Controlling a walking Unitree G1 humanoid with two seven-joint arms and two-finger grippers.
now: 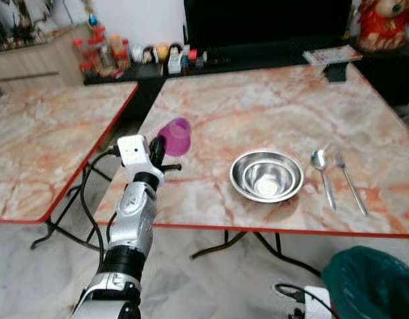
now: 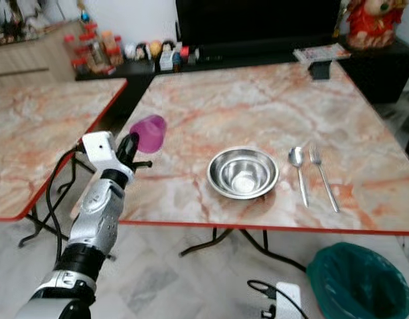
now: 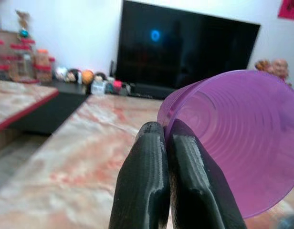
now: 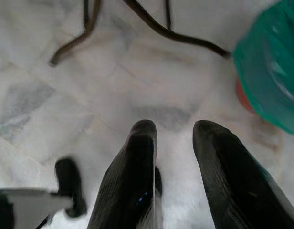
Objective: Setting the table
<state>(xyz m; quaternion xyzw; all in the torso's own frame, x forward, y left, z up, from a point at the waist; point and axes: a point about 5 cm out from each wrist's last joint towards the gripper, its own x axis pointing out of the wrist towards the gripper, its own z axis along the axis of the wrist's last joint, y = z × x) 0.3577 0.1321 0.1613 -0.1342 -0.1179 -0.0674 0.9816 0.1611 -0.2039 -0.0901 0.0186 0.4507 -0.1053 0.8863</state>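
Observation:
My left gripper (image 1: 159, 147) is shut on the rim of a purple plastic cup (image 1: 176, 136), holding it tilted well above the near left part of the marble table (image 1: 271, 106). In the left wrist view the two black fingers (image 3: 156, 181) pinch the purple cup (image 3: 237, 138) wall. A steel bowl (image 1: 267, 175) sits near the front edge, with a spoon (image 1: 322, 174) and a fork (image 1: 349, 181) lying side by side to its right. My right gripper (image 4: 173, 143) hangs open over the floor.
A second marble table (image 1: 38, 139) stands to the left across a narrow gap. A green-lined bin (image 1: 374, 282) stands on the floor under the front right corner. A dark TV (image 1: 264, 23), a low shelf with jars (image 1: 101, 53) and a tissue box (image 1: 332, 56) are at the back.

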